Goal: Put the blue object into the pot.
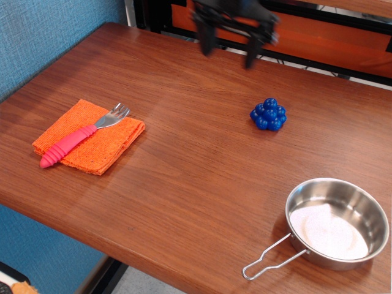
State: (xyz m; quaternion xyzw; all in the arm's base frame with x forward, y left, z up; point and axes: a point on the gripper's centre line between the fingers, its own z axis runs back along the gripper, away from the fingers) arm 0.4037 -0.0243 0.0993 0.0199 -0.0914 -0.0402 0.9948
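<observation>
The blue object (268, 114), a dark-blue cluster of round bumps, sits on the wooden table (184, 177) right of centre. The pot (337, 223), a shallow steel pan with a wire loop handle pointing front-left, stands at the front right, well in front of the blue object. My gripper (229, 55) hangs over the table's far edge, up and to the left of the blue object, blurred by motion. Its two dark fingers (207, 41) stand apart with nothing between them.
A folded orange cloth (89, 136) lies at the left with a pink-handled fork (78, 136) on it. A blue wall runs along the left. A black and orange frame stands behind the table's far edge.
</observation>
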